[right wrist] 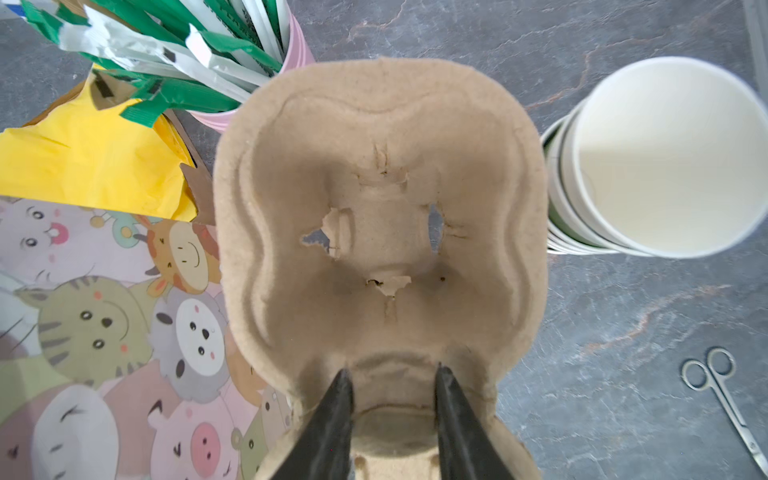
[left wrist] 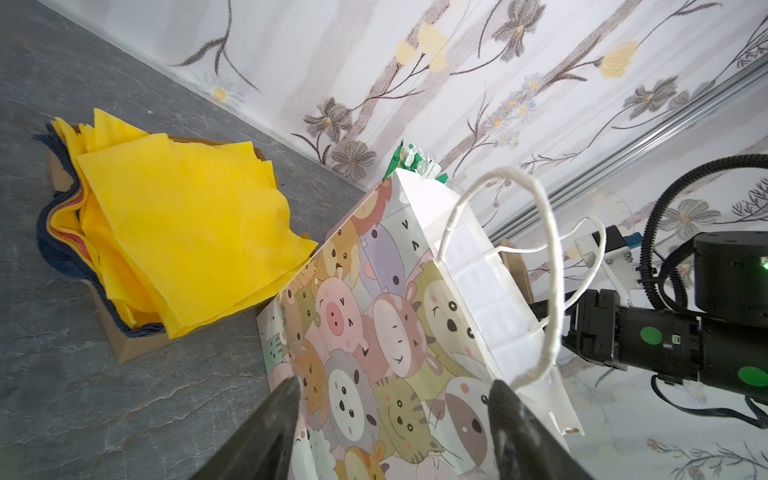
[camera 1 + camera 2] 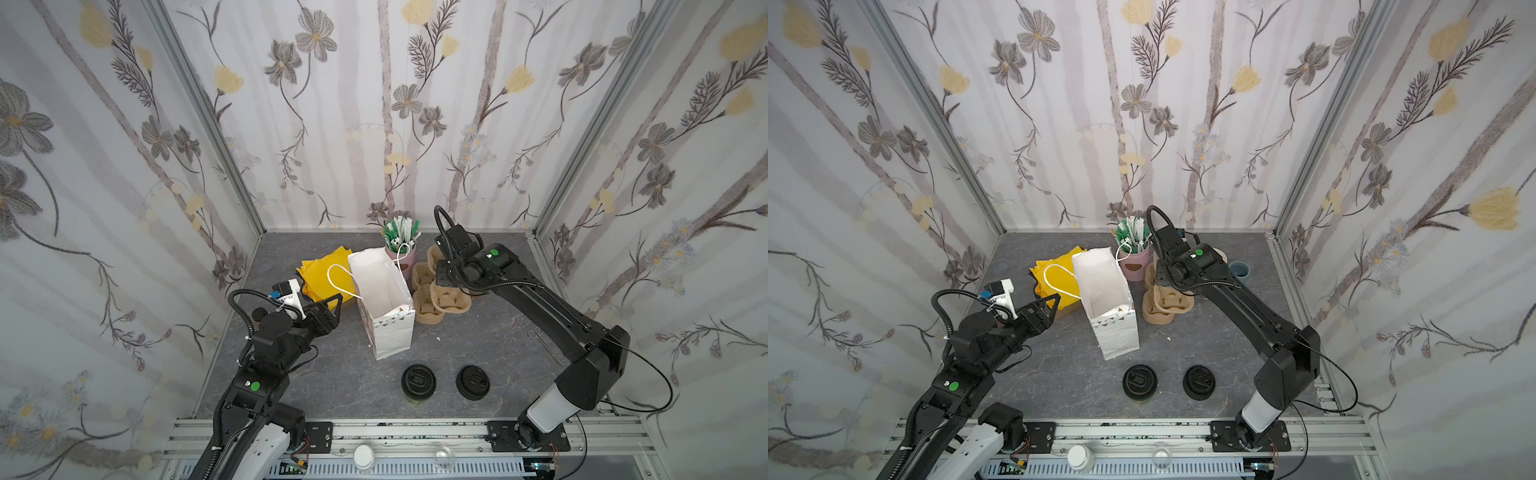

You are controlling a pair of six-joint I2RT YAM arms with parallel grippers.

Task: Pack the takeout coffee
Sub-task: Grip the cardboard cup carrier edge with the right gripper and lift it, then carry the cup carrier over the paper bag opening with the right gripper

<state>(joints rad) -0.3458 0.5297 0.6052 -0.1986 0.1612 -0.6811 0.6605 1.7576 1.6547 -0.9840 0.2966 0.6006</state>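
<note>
The left arm reaches up from the lower left of both top views. Its left gripper [image 3: 337, 305] hangs above the grey stone-patterned tabletop [image 3: 332, 374] with jaws spread wide and holding nothing. It sits just beside the one white paper gift bag printed with cartoon animals [image 2: 353, 324]. Behind that gripper lies one pile of yellow tissue sheets in a shallow cardboard tray [image 3: 322, 270].

The bag stands open and upright at centre frame, between the two arms. Above it in the frame is one pink cup stuffed with green-and-white wrapped sticks [image 3: 401, 239].

Below the bag, at lower centre, stand two black-topped rounds. The left one is the takeout coffee [image 3: 418, 381], lidded and well apart from both grippers. Near its right is a black lid pile [image 3: 473, 382].

The right arm stretches from lower right to upper centre. In the right wrist view the right gripper [image 1: 392, 370] is narrow, pinching the narrow middle bridge of a tan moulded-pulp cup carrier [image 1: 374, 166]. More overlapping pulp carriers [image 3: 451, 300] lie beneath; I cannot count them.

Further right are one stack of lidless cups with cream insides [image 1: 665, 158] and one pair of small steel scissors [image 1: 723, 390].
</note>
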